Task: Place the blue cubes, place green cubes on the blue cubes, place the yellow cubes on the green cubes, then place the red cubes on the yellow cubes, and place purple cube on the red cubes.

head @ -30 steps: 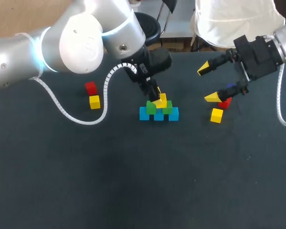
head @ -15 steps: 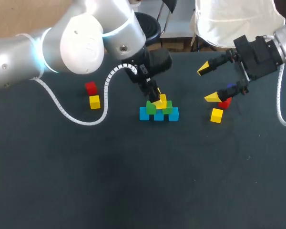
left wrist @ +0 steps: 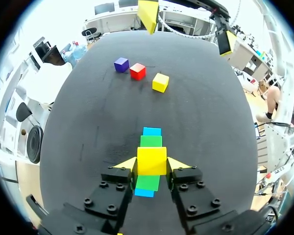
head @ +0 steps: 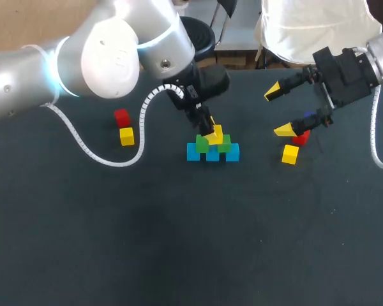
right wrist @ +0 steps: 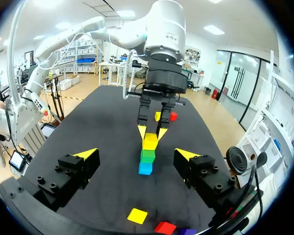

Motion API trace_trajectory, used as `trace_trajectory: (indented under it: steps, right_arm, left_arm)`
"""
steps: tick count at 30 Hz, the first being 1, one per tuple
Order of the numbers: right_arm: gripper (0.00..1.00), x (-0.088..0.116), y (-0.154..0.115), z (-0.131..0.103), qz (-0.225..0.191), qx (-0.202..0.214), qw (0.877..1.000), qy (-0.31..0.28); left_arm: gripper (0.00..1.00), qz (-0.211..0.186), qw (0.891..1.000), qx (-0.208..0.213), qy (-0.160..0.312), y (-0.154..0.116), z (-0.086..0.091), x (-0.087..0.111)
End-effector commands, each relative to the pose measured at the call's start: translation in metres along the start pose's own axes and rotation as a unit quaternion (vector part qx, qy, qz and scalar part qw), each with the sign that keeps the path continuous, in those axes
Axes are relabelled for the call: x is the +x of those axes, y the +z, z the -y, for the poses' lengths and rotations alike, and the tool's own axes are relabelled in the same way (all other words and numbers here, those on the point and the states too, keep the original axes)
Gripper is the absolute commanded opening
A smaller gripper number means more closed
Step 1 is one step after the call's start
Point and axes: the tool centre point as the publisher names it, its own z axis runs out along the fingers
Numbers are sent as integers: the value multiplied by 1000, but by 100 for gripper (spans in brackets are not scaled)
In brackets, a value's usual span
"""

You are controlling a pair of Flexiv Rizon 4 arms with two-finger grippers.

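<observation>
Left wrist view showed the left end effector (left wrist: 152, 164) clamped on a yellow cube (left wrist: 151, 159) atop the green cubes (left wrist: 151, 141) and blue cubes (left wrist: 152, 131), apparently to bridge both greens, while the right end effector (head: 278, 111) hung open above a red cube (head: 300, 138) on the counter (head: 179, 242).

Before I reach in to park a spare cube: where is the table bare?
Bare: the near table, in front of the stack, and the gap between stack and right yellow cube. Crowded: at the stack, where the left tool grips the top cube; under the open right tool, by the right red cube; and along the cable.
</observation>
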Motion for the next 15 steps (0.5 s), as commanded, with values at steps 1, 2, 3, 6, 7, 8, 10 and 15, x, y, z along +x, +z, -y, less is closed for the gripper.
trace_trajectory:
  steps: [1, 2, 3, 6, 7, 8, 10, 15]
  right_arm:
    - [100, 0, 0, 0, 0, 0, 1000, 0]
    - [100, 0, 0, 0, 0, 0, 1000, 0]
    - [100, 0, 0, 0, 0, 0, 1000, 0]
    - [100, 0, 0, 0, 0, 0, 1000, 0]
    - [100, 0, 0, 0, 0, 0, 1000, 0]
    - [100, 0, 0, 0, 0, 0, 1000, 0]
    - [100, 0, 0, 0, 0, 0, 1000, 0]
    - [100, 0, 0, 0, 0, 0, 1000, 0]
  left_arm:
    - [0, -3, 1000, 3, 0, 2, -4, -1]
    - [0, -4, 1000, 3, 0, 2, -4, -1]
    - [0, -5, 1000, 2, 0, 2, -4, -1]
    - [0, -8, 1000, 1, 0, 3, -6, 0]
    - [0, -9, 1000, 1, 0, 3, -7, 0]
    - [0, -10, 1000, 1, 1, 2, -7, 0]
    - [0, -11, 1000, 0, 2, 1, -8, 0]
    - [0, -9, 1000, 1, 2, 1, -8, -1]
